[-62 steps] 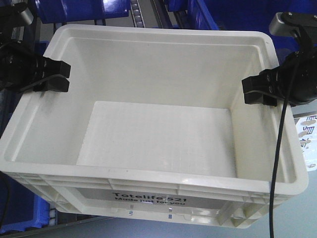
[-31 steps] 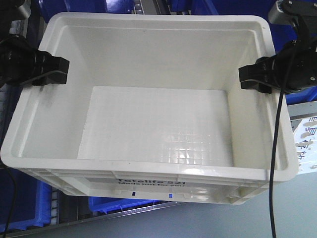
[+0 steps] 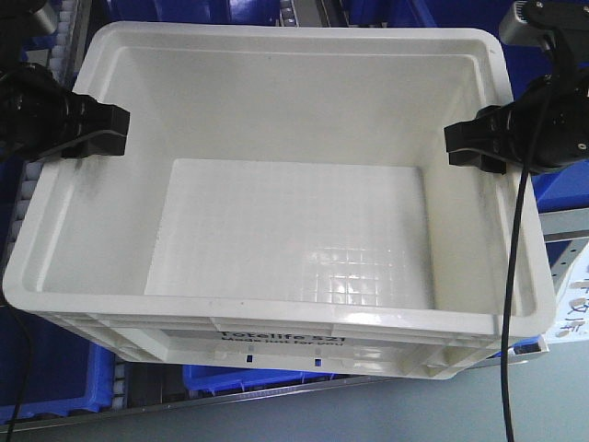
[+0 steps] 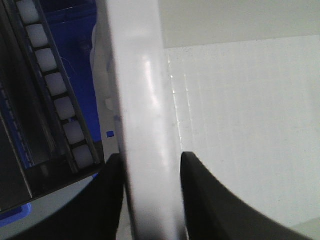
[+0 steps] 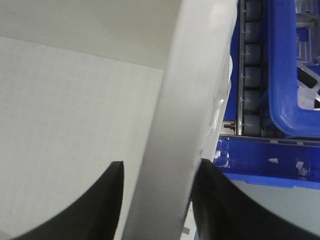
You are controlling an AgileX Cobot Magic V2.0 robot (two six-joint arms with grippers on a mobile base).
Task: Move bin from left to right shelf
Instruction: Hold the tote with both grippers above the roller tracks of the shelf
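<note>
Exterior front-facing view: left hand (image 3: 103, 133) and right hand (image 3: 467, 147) each clamp a side rim of the bin (image 3: 294, 230), mid-carry above blue bins (image 3: 241, 378); next likely needs level travel rightward.

Black print (image 3: 276, 339) is carried on the near side wall of the bin (image 3: 110, 324). "Totelife 521" is made out only faintly, and the smaller line beneath is too blurred to be read. Marks on a white sheet (image 3: 576, 308) at the right edge cannot be read.

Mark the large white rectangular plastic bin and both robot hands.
large white rectangular plastic bin (image 3: 294, 230), front-facing view, bare inner floor
left hand (image 3: 114, 132), front-facing view, between its fingertips
right hand (image 3: 456, 147), front-facing view, between its fingertips
</note>
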